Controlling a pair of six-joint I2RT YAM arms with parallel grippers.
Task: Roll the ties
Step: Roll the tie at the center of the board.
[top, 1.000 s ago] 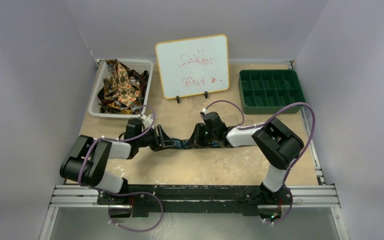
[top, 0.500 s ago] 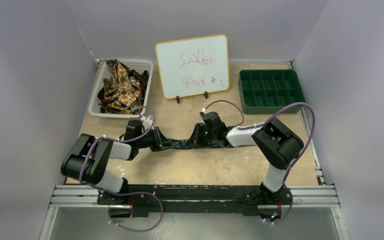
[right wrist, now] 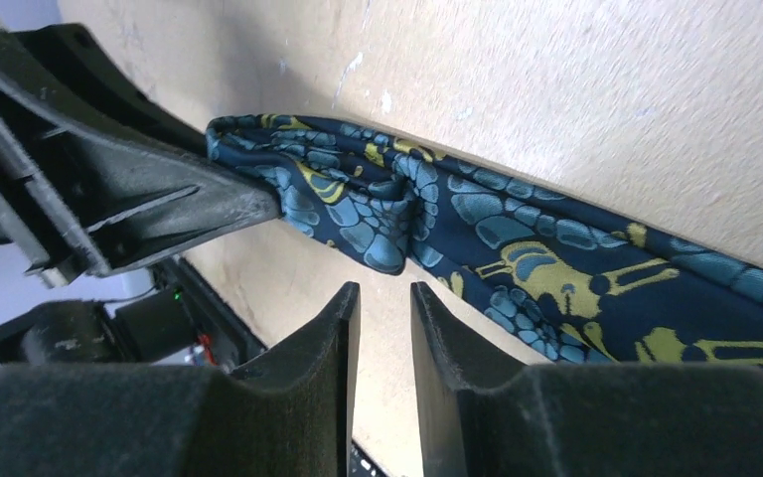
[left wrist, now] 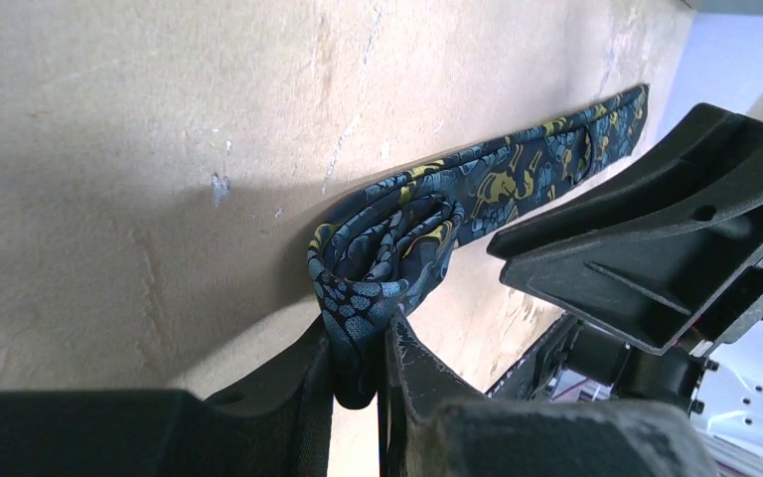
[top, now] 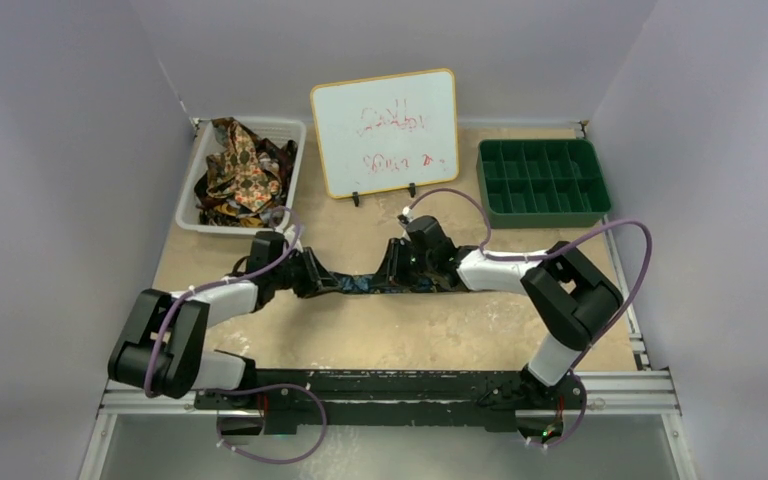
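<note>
A dark navy tie [top: 368, 285] with blue and gold print lies stretched on the tan table between my two grippers. My left gripper [top: 331, 283] is shut on the tie's rolled, bunched left end [left wrist: 382, 253], which is pinched between its fingertips [left wrist: 358, 343]. My right gripper [top: 393, 274] sits low over the tie's middle. In the right wrist view its jaws [right wrist: 384, 298] stand a little apart with nothing between them, just beside the tie [right wrist: 517, 253]. More ties [top: 243, 172] in brown, gold and red lie heaped in a white basket.
The white basket [top: 188, 200] stands at the back left. A small whiteboard [top: 385, 130] stands at the back centre. A green compartment tray [top: 540, 180] sits at the back right. The arms' black base rail [top: 380, 385] runs along the near edge.
The right gripper has risen slightly. The left arm reaches about as far as before. The left grip has shut on the tie.
</note>
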